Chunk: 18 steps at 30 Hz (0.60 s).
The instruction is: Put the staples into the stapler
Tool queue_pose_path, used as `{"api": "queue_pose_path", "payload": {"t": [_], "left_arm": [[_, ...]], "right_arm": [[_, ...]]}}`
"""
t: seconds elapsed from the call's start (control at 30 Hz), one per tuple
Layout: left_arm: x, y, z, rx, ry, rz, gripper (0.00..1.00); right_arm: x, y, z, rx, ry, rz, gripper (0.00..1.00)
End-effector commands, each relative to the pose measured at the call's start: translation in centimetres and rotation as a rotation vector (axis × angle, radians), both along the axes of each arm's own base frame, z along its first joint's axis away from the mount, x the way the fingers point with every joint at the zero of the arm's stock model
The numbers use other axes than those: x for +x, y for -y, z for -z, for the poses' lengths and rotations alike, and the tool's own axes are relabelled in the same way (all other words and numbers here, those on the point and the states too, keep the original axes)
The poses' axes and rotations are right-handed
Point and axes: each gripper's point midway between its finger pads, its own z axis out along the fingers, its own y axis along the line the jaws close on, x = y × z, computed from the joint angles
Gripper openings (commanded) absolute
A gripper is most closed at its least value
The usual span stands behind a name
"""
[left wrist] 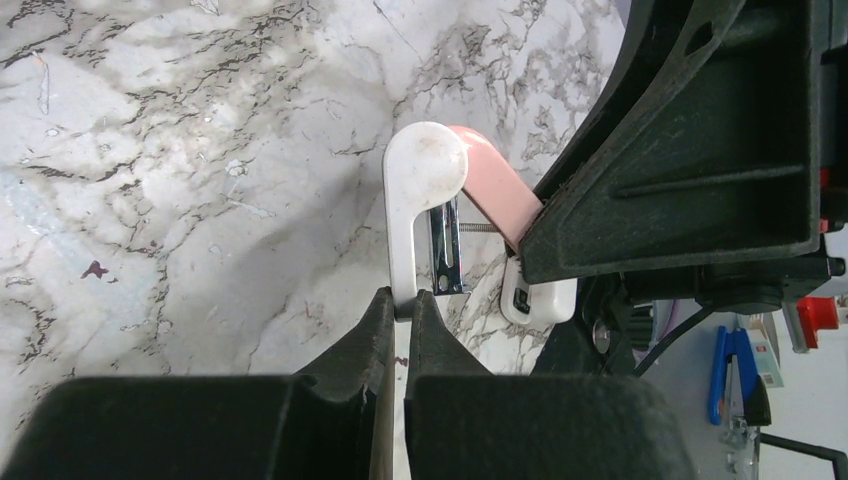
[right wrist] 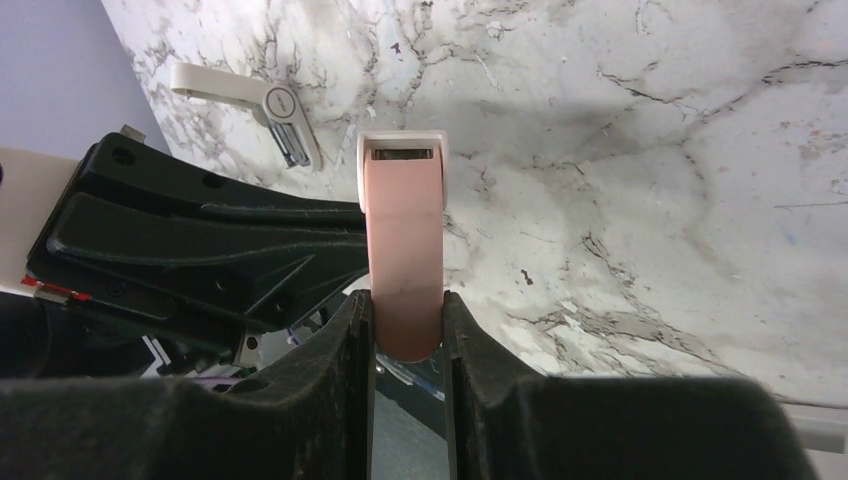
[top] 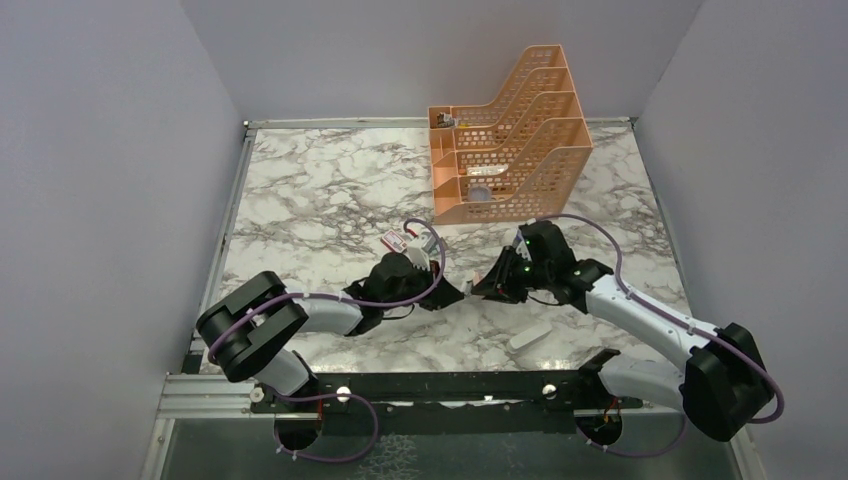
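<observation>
Spanning the gap between the two arms, the stapler [left wrist: 418,200] is opened at its hinge, above the front middle of the marble table [top: 320,190]. The left gripper [left wrist: 403,300] is closed tightly on the thin edge of the white half. The right gripper [right wrist: 405,297] clamps the pink half [right wrist: 403,240] between its fingers.

Only the left wrist view shows the metal channel [left wrist: 446,245] beside the white half. Only the top view shows the red staple box [top: 392,240], lying just beyond the left arm's wrist, and the orange file rack [top: 510,135] at the far edge. The strips in the box are too small to tell. From above, the stapler is almost hidden by the black fingers. The right wrist view shows a white lever-shaped piece [right wrist: 245,100] on the table; what it is I cannot tell.
</observation>
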Motion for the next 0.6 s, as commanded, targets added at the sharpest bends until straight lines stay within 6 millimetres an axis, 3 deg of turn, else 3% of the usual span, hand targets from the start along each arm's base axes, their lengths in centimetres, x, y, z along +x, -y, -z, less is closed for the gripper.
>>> {"api": "queue_pose_path", "payload": {"t": [0.0, 0.27, 0.57], "left_arm": [[-0.5, -1.1, 1.3, 0.055, 0.036, 0.011, 0.00], [-1.3, -1.2, 0.2, 0.060, 0.152, 0.101, 0.00], [-2.1, -1.5, -1.0, 0.055, 0.244, 0.173, 0.00]], "right_arm": [[0.4, 1.4, -1.3, -0.028, 0.048, -0.020, 0.23], [3.2, 4.0, -2.1, -0.117, 0.133, 0.066, 0.29], [4.0, 3.7, -2.4, -0.106, 0.155, 0.035, 0.37]]}}
